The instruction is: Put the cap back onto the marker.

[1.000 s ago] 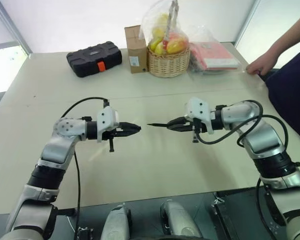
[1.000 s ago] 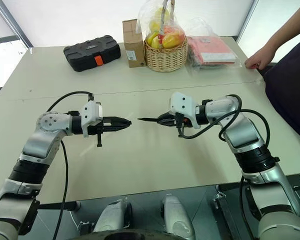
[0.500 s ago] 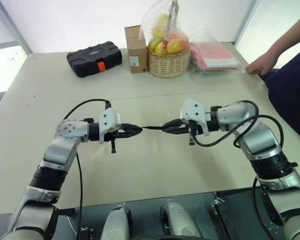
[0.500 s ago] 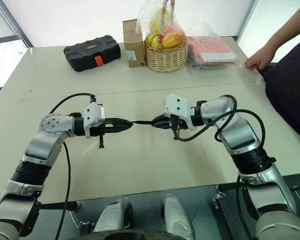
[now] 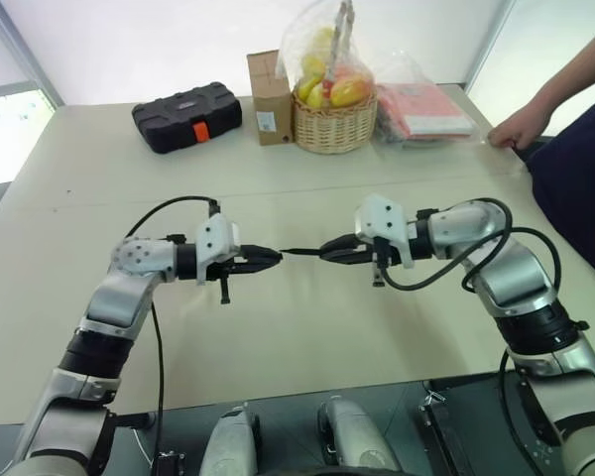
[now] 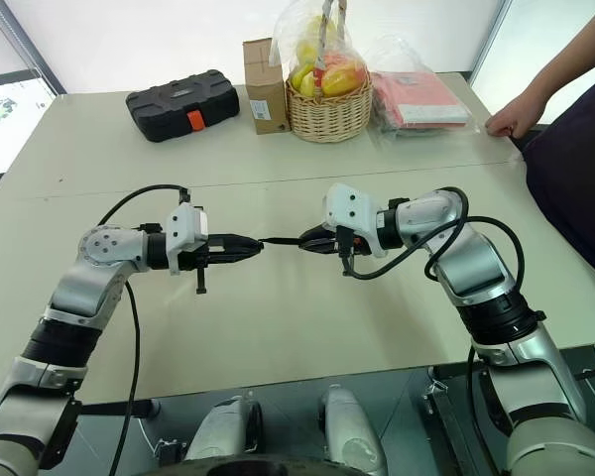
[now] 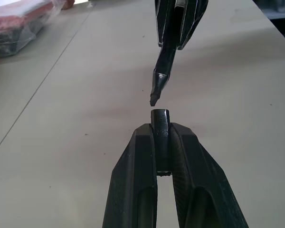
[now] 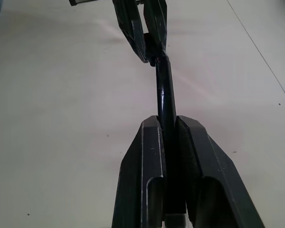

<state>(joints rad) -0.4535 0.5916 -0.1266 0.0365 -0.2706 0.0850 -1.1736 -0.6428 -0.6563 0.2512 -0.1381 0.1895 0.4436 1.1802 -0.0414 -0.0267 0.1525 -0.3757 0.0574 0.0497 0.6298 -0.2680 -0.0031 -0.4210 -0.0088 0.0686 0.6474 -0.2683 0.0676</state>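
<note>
Marker point(image 7: 160, 81) tip hovers just shy of the cap point(image 7: 160, 118); right gripper point(image 5: 329, 251) clamps marker, left gripper point(image 5: 268, 258) pinches cap, bare table point(image 5: 307, 337) beneath.

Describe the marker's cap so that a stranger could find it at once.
Above the middle of the beige table, the two grippers meet tip to tip. The cap is the tiny black cylinder pinched in the left gripper, its open end facing the marker tip. It is far shorter than that long marker, which the right gripper holds.
</note>
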